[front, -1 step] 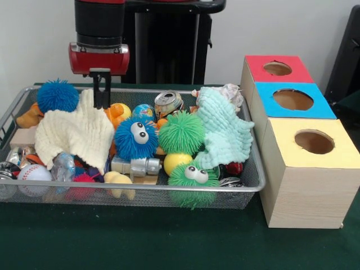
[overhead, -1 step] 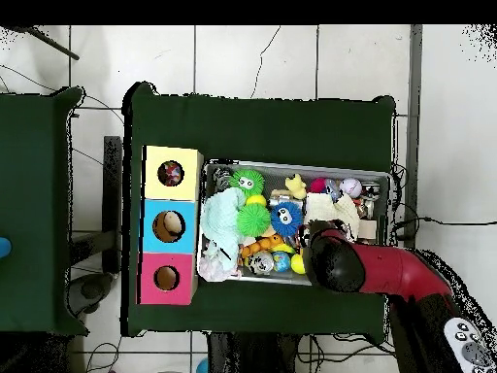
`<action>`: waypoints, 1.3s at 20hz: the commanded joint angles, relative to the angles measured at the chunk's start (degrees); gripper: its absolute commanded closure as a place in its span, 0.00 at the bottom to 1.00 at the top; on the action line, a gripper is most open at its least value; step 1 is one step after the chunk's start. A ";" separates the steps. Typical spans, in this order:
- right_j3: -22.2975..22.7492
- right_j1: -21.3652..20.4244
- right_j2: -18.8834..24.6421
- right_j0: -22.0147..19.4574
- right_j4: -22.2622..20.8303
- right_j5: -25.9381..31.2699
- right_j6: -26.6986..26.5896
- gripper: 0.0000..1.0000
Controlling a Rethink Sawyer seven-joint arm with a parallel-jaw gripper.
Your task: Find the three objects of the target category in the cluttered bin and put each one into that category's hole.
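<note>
Wire mesh forms the bin (front, -1 step: 11,115), and it is packed: going left to right in the front view, a blue spiky ball (front, -1 step: 58,95) sits at the back left corner, a baseball (front, -1 step: 34,172) lies low at the front, and a cream cloth (front, -1 step: 73,132) drapes over part of the left half. The gripper (front, -1 step: 101,90) hangs right above the cloth's upper edge, its dark tips seemingly close together, though whether they are pinching the fabric or just poised over it cannot be told from here. Next come a blue fuzzy ball with eyes (front, -1 step: 136,138), a crushed can (front, -1 step: 169,102), a green spiky ball (front, -1 step: 181,132), a smaller green one with eyes (front, -1 step: 194,175), then a mint cloth (front, -1 step: 225,132) slumped at the right end. Beside the bin stand the boxes: red (front, -1 step: 278,68), blue (front, -1 step: 292,100), yellow (front, -1 step: 314,142), each with a hole on top. Which category is wanted is not shown, so the targets could be anywhere in the pile, some likely buried. The risks look plain: the cloth is floppy and could snag neighbours and drag them over the low rim, or slip free on the long carry across the clutter to the boxes.
</note>
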 commanded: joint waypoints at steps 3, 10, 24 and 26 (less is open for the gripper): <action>2.68 0.29 7.15 -1.23 -4.76 3.50 -5.71 1.00; 6.87 -0.85 4.38 4.12 -1.39 1.43 4.62 1.00; 18.50 -11.98 0.26 10.44 3.35 0.38 10.37 1.00; 20.80 -14.26 0.91 9.95 4.25 0.61 9.61 1.00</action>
